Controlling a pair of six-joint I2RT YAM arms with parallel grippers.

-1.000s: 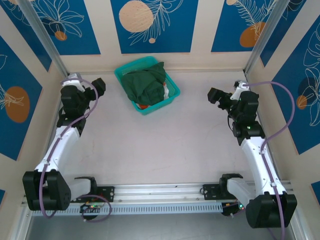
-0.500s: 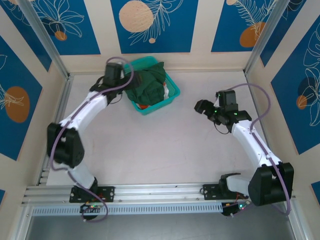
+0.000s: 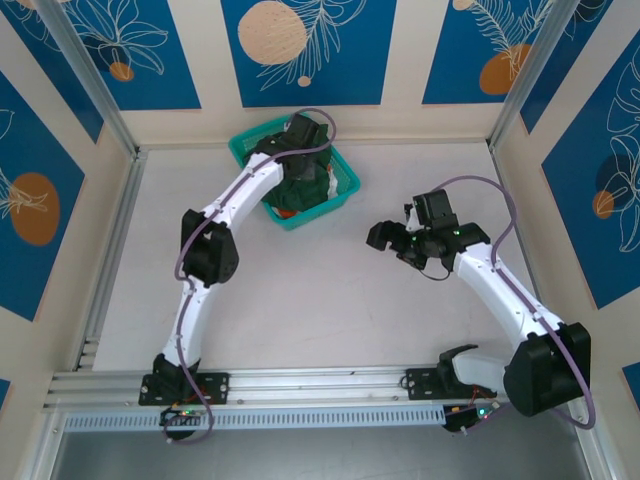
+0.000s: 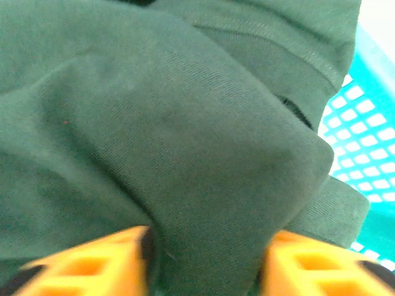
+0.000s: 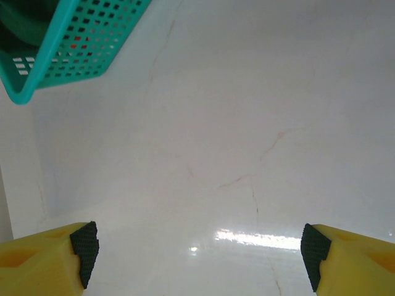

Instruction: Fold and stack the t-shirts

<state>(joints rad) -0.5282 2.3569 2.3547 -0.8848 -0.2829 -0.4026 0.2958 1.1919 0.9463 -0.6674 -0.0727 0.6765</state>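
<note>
Your left gripper point(image 3: 300, 135) is down in the teal basket point(image 3: 347, 186) at the far side of the table point(image 3: 300, 300). A ridge of the green t-shirt point(image 4: 154, 123) sits between its fingers, and you cannot tell whether it is pinched. Your right gripper point(image 5: 197, 246) hangs wide open over bare table, near the basket.

A lab test cell (blue patterned panels point(image 3: 300, 50)), aluminium mounting rail point(image 3: 320, 382).
</note>
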